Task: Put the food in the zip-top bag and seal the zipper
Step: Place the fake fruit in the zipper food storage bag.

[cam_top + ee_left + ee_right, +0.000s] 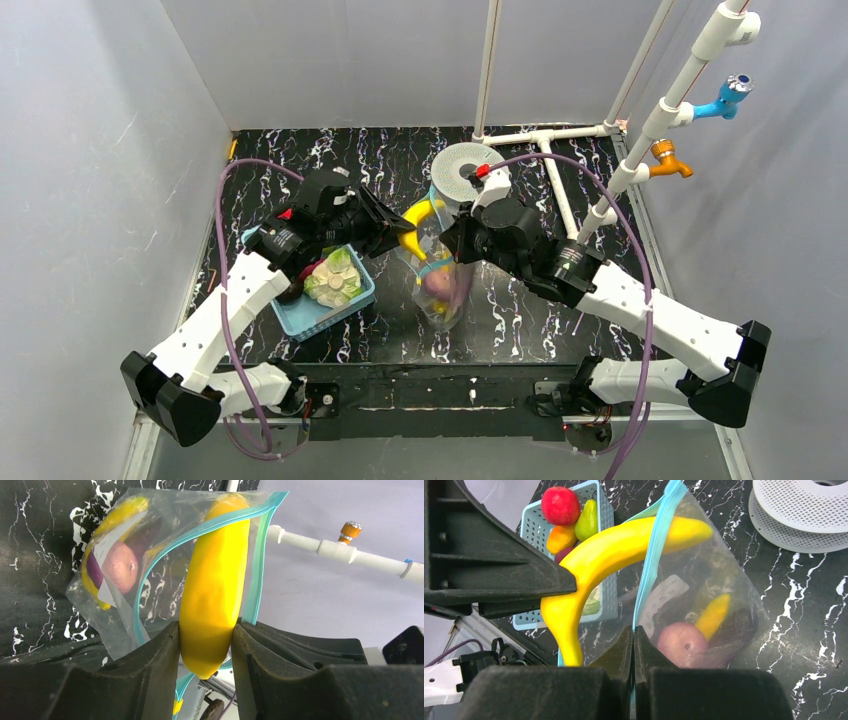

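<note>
Centre of the top view, above the bench [400,160]: the left gripper [205,630] clamps the yellow banana [212,580] halfway through the zip-top bag [704,580] mouth while the right gripper [634,635] pinches the zipper [649,570] rim. The banana is best driven deeper, rim taut, before release.

In the top view I cannot tell apart the items inside the zip-top bag [440,288]; in the right wrist view the banana [609,555] covers part of the basket [605,505], and the top edge crops the white disc [804,515].
</note>
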Action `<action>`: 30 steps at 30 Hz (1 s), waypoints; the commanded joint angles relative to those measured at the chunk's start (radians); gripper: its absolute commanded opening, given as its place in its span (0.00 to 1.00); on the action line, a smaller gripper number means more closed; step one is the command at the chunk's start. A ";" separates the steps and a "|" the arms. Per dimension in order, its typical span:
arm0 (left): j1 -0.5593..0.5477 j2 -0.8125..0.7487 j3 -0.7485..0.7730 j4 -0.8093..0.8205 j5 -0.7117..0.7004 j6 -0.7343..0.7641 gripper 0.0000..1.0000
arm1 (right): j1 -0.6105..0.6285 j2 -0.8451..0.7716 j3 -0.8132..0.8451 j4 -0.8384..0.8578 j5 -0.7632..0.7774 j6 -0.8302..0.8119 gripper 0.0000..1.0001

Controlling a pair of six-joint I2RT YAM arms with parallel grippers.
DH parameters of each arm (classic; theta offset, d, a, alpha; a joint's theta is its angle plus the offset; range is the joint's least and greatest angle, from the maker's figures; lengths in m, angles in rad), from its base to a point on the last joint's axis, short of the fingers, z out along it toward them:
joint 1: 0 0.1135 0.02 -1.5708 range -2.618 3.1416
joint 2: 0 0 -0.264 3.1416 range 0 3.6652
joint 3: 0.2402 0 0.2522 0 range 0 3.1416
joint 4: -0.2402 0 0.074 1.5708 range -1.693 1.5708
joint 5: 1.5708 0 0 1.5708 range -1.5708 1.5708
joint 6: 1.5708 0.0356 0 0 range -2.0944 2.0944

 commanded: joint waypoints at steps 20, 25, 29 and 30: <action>-0.008 -0.037 0.085 0.038 0.101 0.242 0.00 | 0.014 -0.068 -0.038 0.080 -0.082 -0.147 0.01; -0.008 -0.030 0.099 -0.015 0.053 0.305 0.00 | 0.014 -0.079 -0.047 0.096 -0.122 -0.157 0.01; -0.008 -0.012 0.106 -0.015 0.064 0.341 0.00 | 0.014 -0.078 -0.044 0.100 -0.139 -0.161 0.01; -0.008 -0.006 0.116 -0.026 0.064 0.366 0.00 | 0.014 -0.075 -0.041 0.099 -0.142 -0.164 0.01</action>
